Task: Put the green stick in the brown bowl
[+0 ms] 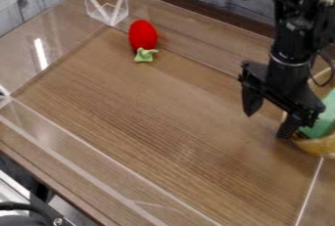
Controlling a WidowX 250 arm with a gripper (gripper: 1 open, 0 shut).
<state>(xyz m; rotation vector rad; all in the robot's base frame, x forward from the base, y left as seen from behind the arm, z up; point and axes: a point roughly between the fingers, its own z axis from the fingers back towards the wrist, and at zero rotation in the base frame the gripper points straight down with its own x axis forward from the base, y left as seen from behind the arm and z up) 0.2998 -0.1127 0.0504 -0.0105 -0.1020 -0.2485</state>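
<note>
And there's the flat mint-green stick [319, 114], inside the round tan bowl [311, 146] at the right edge! The black gripper [268, 122] sits just left, fingers spread apart, apparently holding nothing; grasping the stick seems next.
</note>
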